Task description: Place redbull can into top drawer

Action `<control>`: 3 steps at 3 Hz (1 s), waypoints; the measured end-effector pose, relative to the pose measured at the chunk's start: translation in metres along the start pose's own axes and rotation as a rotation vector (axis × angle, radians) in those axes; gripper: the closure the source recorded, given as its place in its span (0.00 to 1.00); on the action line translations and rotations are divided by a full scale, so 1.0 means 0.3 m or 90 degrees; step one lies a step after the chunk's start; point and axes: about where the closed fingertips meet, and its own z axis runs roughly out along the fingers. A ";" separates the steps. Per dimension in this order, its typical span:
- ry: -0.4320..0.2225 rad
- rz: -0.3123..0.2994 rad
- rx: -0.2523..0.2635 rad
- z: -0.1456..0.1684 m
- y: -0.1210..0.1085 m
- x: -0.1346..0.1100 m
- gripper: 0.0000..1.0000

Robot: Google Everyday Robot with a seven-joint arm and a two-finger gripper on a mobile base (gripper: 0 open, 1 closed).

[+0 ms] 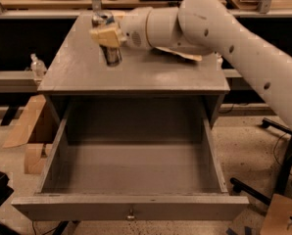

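The redbull can (112, 56) is held in my gripper (107, 35), whose tan fingers are shut around its middle. Its silver top shows above the fingers and its dark lower body below them. The can hangs slightly tilted well above the left part of the grey table top (77, 75), behind the drawer. The top drawer (131, 180) is pulled wide open below the table, its inside bare, with a small metal knob (131, 213) on its front. My white arm (224, 33) reaches in from the right.
A snack bag (187, 57) lies on the table, mostly hidden under my arm. A plastic bottle (37, 66) stands on a shelf at the left. Cardboard pieces (31, 131) lie on the floor at the left; a chair base (278, 175) stands at the right.
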 end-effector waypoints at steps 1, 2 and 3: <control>-0.003 -0.020 -0.036 -0.071 0.043 0.101 1.00; -0.008 -0.015 -0.045 -0.055 0.055 0.117 1.00; -0.027 0.002 -0.060 -0.053 0.124 0.191 1.00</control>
